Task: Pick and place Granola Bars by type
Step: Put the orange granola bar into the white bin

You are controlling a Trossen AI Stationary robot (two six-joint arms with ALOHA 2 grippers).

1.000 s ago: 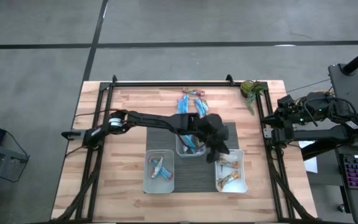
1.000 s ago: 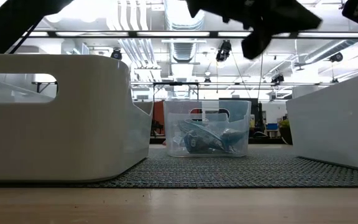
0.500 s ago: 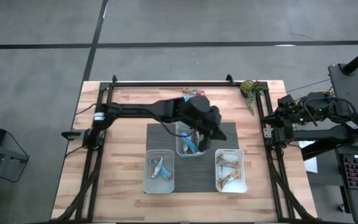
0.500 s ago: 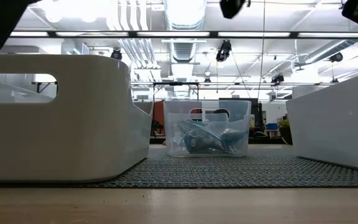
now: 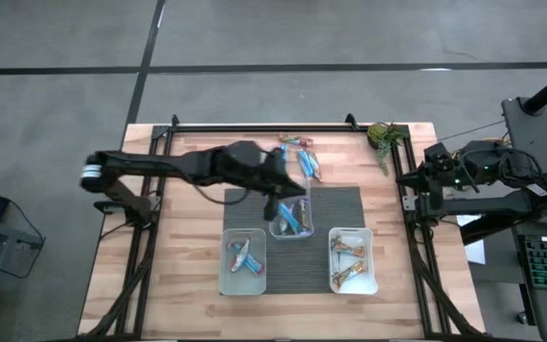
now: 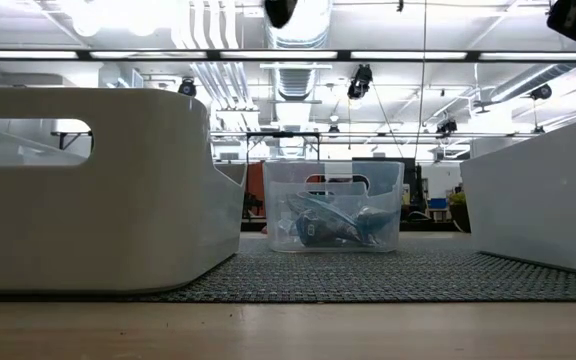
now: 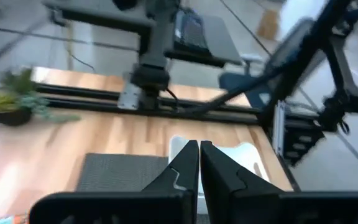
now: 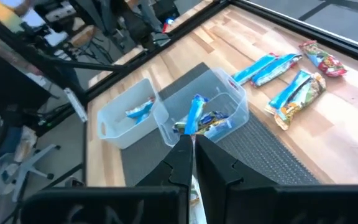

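Several loose Granola Bars [image 5: 300, 157], blue and orange-tan, lie on the wood near the table's far edge and show again as loose bars [image 8: 293, 92] in the right wrist view. A few blue and dark gold-brown bars lie in the centre tub [image 5: 292, 218]. Blue-and-red bars lie in the near left tub [image 5: 244, 258], tan ones in the near right tub [image 5: 352, 261]. My left gripper [image 5: 275, 199] hangs shut and empty above the centre tub's far left corner; its shut fingers also show as the left gripper [image 7: 199, 157]. My right gripper [image 8: 191, 149] is shut and empty, parked over the table's right rail [image 5: 418, 180].
The three tubs stand on a dark mat [image 5: 345, 204] in the table's middle. A small green plant [image 5: 384, 138] sits at the far right corner. Black rails [image 5: 254, 126] run along the far and side edges. Bare wood lies left of the mat.
My left gripper has swung from above the near right tub toward the table's far left, passing over the centre tub, and has risen out of the low view. The arm has drawn back toward the left edge. The bars and tubs have stayed in place.
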